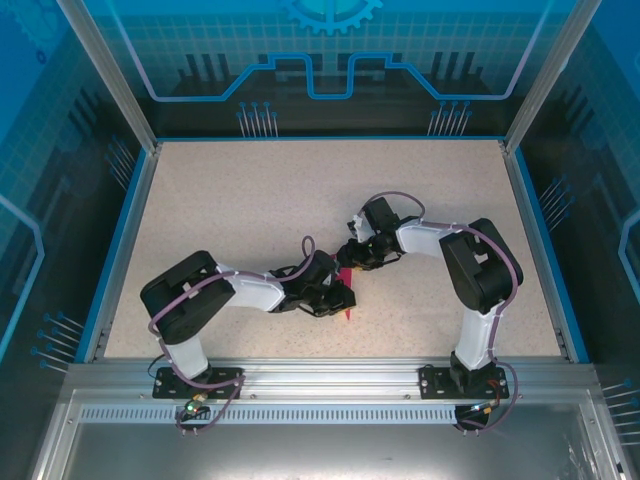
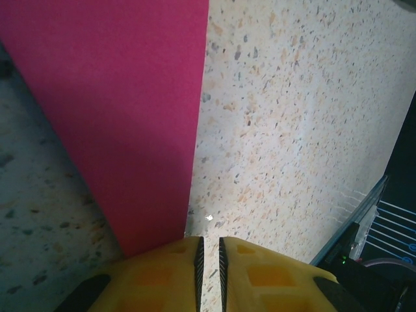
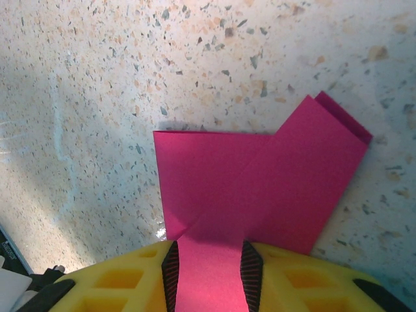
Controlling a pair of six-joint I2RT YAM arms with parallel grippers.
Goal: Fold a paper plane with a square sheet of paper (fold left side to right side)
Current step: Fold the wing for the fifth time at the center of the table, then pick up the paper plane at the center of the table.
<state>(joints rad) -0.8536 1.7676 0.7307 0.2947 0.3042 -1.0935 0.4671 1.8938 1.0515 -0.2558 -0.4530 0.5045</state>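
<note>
the magenta sheet of paper [image 3: 260, 188] lies on the speckled table [image 2: 292, 130] about mid-table, between the 2 arms where their wrists meet. it is no plain square as it lies. from the right wrist i see a flat rectangle with another band laid across it at a slant, and 2 layers show at that band's far end.

the right gripper [image 3: 209, 263] has its jaws partly apart, and a strip of the paper runs between the black pads [image 3: 170, 273]. it looks to be straddling the strip, not nipping it. the left gripper [image 2: 208, 253] has its yellow fingers [image 2: 156, 276] drawn nearly together, with only a thin slit between them and nothing in it. the paper's long straight edge runs away from beside its left finger. i can't tell whether the tip presses on the sheet.

i'd judge this stuff very light, thin and limp, so it will slide on the smooth table and buckle if pushed from an edge. it holds a crease, though, and a wrong crease stays. the place to take it, i think, is a free corner or layered edge, pinched flat through its thickness, while the other gripper pins the rest down near the fold line.
</note>
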